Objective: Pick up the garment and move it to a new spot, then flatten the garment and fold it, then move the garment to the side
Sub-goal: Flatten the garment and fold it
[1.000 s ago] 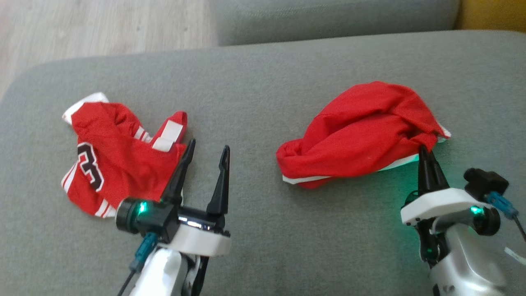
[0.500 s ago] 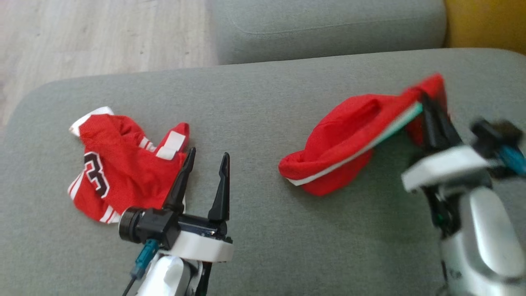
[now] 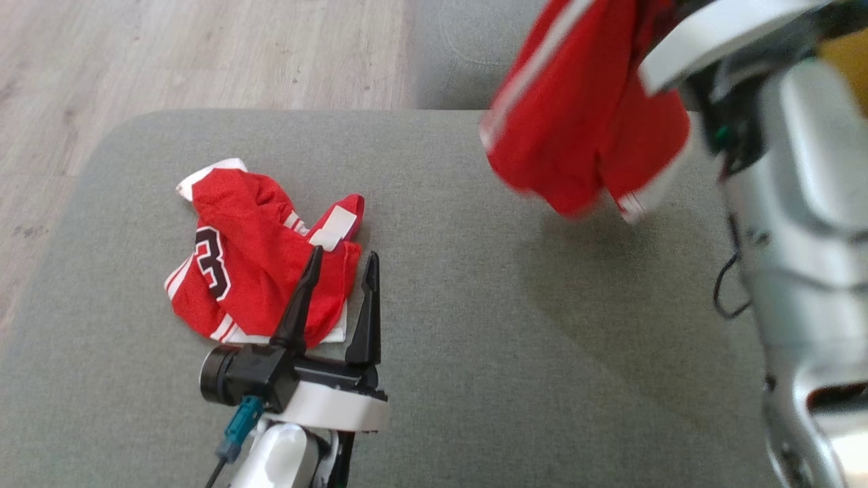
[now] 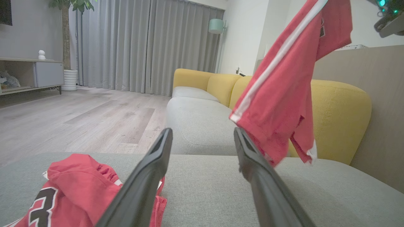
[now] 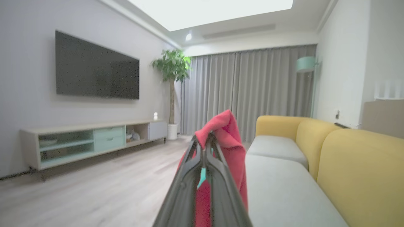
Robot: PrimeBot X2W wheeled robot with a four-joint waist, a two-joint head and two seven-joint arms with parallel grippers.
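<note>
Now lifted clear, garment in right tool

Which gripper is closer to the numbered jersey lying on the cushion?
Left. The left gripper is open at the edge of the numbered jersey, with one finger overlapping it in the head view. The right gripper is high up, far off to the right, shut on the other red garment.

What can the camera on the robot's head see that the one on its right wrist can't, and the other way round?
Head camera: the crumpled numbered jersey and the open left end effector next to it. Right wrist camera: the wall television, potted plant and grey curtains. Both: the red garment, hanging pinched in the shut right end effector.
</note>
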